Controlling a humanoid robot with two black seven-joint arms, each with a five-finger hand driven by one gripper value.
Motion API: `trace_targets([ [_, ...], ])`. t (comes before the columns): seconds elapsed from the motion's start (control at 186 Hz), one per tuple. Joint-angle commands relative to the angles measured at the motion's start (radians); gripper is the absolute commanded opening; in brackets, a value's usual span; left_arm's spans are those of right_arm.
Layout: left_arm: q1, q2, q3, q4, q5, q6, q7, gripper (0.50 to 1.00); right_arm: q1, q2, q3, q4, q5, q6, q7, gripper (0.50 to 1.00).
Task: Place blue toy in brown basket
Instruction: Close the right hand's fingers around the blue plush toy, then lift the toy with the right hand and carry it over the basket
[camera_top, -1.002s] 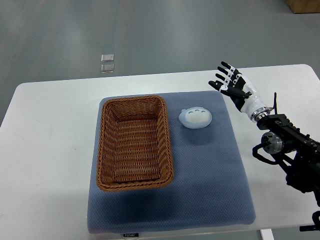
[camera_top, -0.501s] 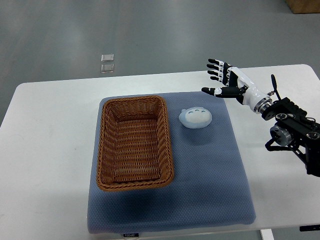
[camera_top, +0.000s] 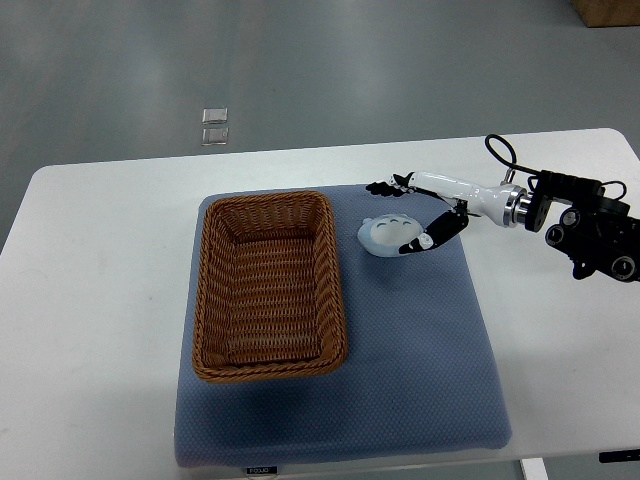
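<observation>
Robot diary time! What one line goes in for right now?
stage: reaching | right hand: open, fingers around blue toy, not lifted | toy: on grey mat beside brown basket | basket: empty

A white, round-cornered tabletop (camera_top: 110, 300) spans nearly the whole width of the view, with grey floor (camera_top: 350, 70) beyond its far edge. Directly on the tabletop lies a blue-grey, finely textured rectangular mat (camera_top: 420, 350), set near the middle and reaching almost to the near edge. A small dark label (camera_top: 261, 467) shows on the mat's near rim. The bare white surface is visible to the left and right of the mat. On the floor past the table lie two small pale square tiles (camera_top: 214, 125), one just beside the other.
</observation>
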Motion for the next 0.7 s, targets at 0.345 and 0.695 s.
trace_targets([
  [0.345, -0.002, 0.0, 0.002, -0.001, 0.0, 0.0, 0.0, 1.0, 0.007, 0.013, -0.104, -0.013, -0.053, -0.118, -0.023, 0.832],
  [0.695, -0.005, 0.0, 0.002, 0.001, 0.0, 0.0, 0.002, 1.0, 0.009, 0.031, -0.102, -0.021, -0.053, -0.155, -0.07, 0.586],
])
